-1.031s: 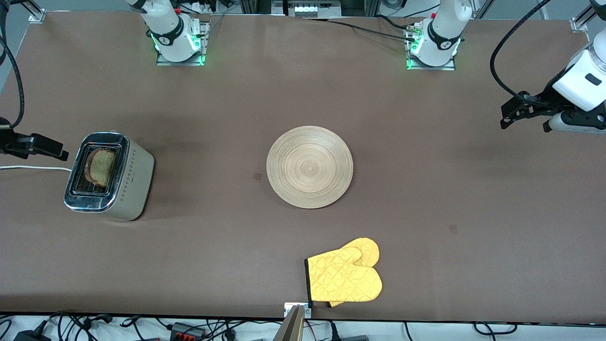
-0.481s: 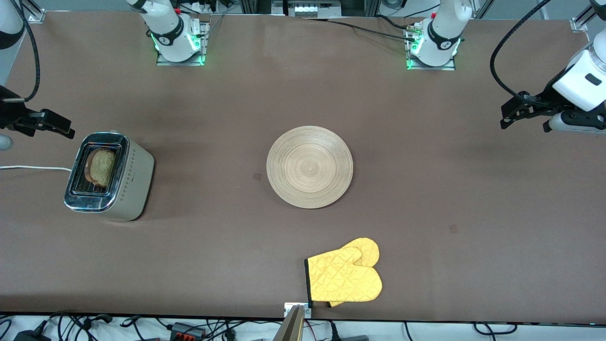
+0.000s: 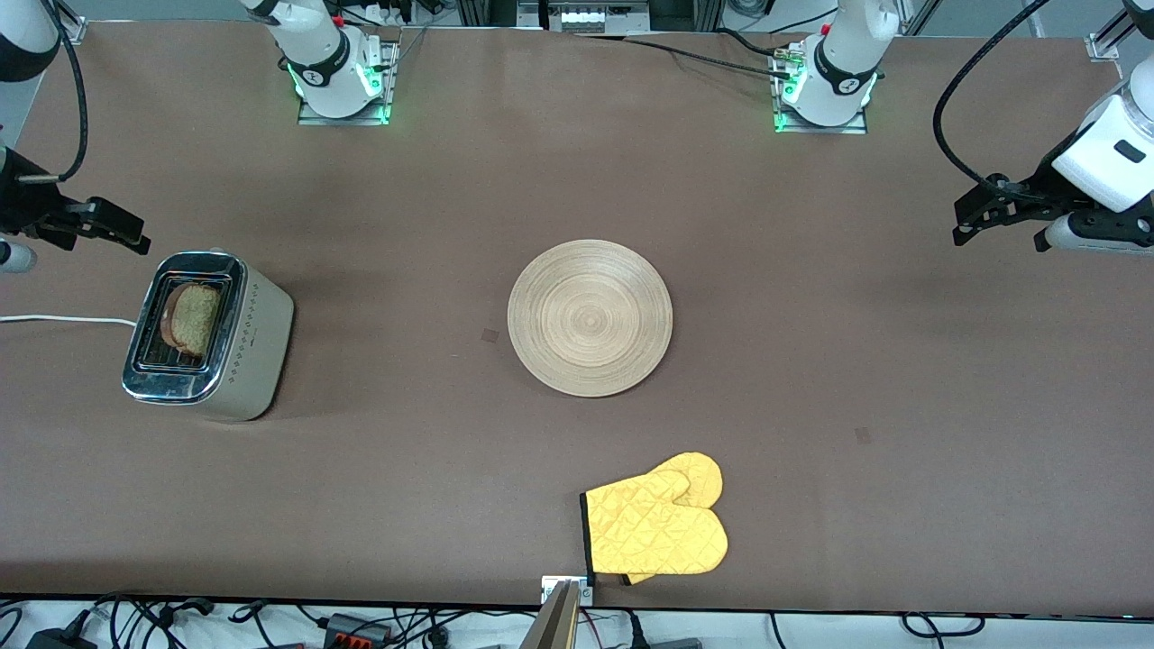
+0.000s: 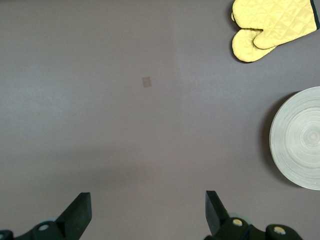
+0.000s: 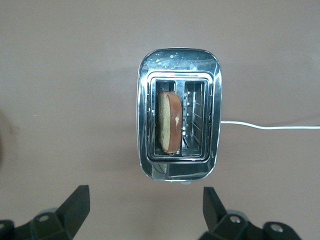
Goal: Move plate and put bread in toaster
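So here's what you've got: the squarish slice of light brown bread with a darker crust [image 3: 191, 317] is standing on edge in one slot of the boxy two-slot toaster with the shiny chrome top and beige-cream sides [image 3: 209, 335], which sits toward the right arm's end of the table with its thin white cord [image 3: 65, 319] trailing off the edge. The other slot just shows bare wire racks. Your round, shallow, light tan wooden plate with concentric ring grooves [image 3: 590, 317] lies flat mid-table on the matte brown table cover [image 3: 856, 361], nothing on it. Nearer the front camera than the plate is a pair of quilted yellow oven mitts with black trim [image 3: 658, 523]. Your right gripper [image 5: 145, 210] hangs over the table just beside the toaster, black fingers spread apart, holding nothing. The left gripper [image 4: 147, 215] hovers over bare cover at its own end, fingers apart and empty too.
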`<state>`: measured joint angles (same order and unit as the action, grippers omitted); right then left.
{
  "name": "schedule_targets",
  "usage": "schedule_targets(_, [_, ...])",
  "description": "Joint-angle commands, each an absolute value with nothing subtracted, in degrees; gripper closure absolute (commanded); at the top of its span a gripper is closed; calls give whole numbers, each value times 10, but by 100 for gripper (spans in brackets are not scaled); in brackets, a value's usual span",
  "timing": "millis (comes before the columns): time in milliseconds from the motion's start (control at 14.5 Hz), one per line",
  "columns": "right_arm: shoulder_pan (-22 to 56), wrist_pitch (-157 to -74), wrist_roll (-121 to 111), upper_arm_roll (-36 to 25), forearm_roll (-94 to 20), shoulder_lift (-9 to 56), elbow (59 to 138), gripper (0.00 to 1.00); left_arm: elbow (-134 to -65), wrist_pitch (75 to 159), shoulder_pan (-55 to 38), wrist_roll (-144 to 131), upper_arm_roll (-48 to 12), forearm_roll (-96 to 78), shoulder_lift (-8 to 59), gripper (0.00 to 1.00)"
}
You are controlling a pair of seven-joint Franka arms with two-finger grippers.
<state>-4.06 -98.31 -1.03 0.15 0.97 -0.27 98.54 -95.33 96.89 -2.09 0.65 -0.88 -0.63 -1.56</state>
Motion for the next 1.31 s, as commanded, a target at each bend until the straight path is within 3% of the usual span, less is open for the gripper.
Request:
schedule_targets(0, [-47,-991,-8,7,18,-25,1006,0,-936,960,-24,14,-7,-2,-6,0])
schedule_targets(1238, [-40,-970,-11,9,12,-34,1003,0,-936,960,-25,14,-7,-2,-6,0])
